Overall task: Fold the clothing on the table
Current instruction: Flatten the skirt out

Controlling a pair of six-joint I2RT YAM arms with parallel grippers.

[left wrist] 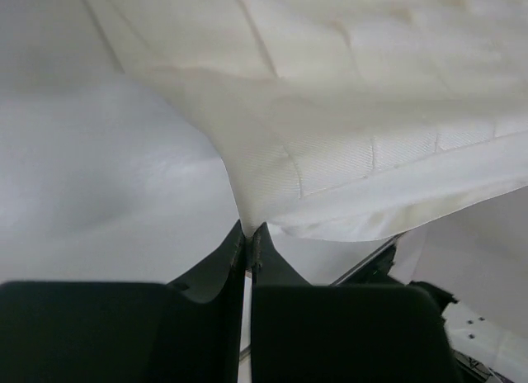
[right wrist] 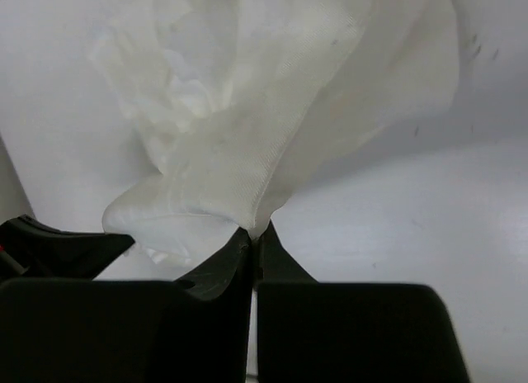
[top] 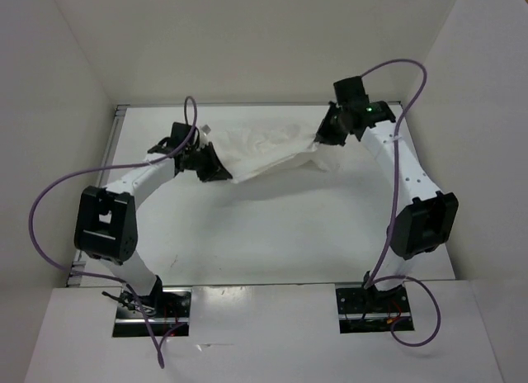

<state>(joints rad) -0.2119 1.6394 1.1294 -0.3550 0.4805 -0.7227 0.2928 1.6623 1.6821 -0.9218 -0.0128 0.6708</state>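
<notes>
The white clothing hangs stretched between both arms at the far side of the table. My left gripper is shut on its left corner; in the left wrist view the creased fabric fans out from the closed tips of that gripper. My right gripper is shut on the right end. In the right wrist view the bunched cloth rises from the pinched tips of that gripper.
White walls close in the table on the left, back and right. The metal table edge shows at the far left corner. Purple cables loop off both arms. The arm bases stand at the near edge.
</notes>
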